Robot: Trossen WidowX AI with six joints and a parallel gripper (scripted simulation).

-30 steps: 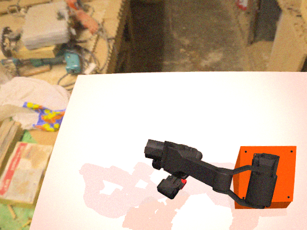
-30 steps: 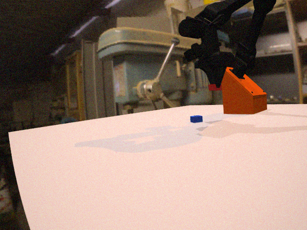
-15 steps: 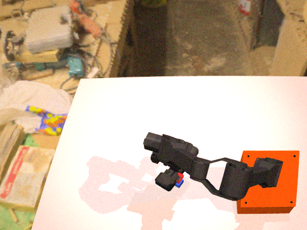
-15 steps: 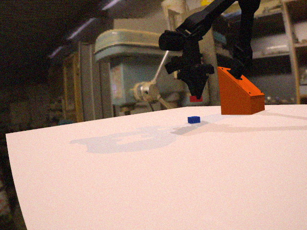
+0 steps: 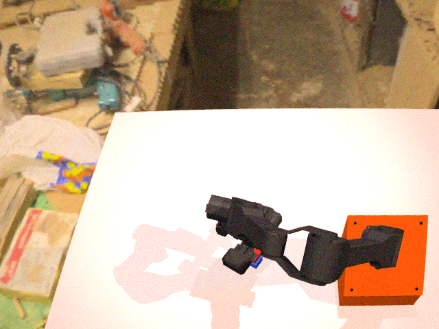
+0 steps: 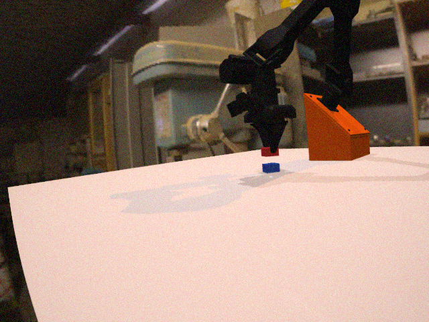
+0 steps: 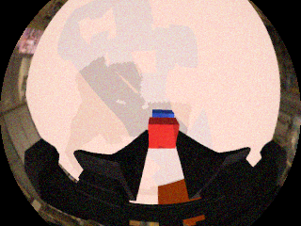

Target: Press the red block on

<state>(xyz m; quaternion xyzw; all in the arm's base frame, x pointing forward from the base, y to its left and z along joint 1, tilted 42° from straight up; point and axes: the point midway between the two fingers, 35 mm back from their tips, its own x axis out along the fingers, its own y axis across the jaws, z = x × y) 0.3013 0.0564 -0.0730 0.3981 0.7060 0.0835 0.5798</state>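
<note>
The red block [image 5: 257, 251] [image 6: 267, 151] [image 7: 163, 136] is held between the fingertips of my gripper [image 6: 273, 149] [image 7: 162, 134], which is shut on it and points down. The blue block [image 5: 256, 262] [image 6: 270, 168] [image 7: 163, 113] sits on the white table. In the exterior view the red block hangs above the blue block with a visible gap between them, nearly in line with it. In the wrist view the red block covers part of the blue block, and only a strip of the blue one shows beyond it. In the top view the gripper partly hides both blocks.
The orange base [image 5: 383, 276] [image 6: 329, 138] of the arm stands on the white table [image 5: 247, 152] [image 6: 208, 259]. The arm's dark links [image 5: 322, 258] reach from it to the gripper. Shadows of the arm lie on the table around the blue block.
</note>
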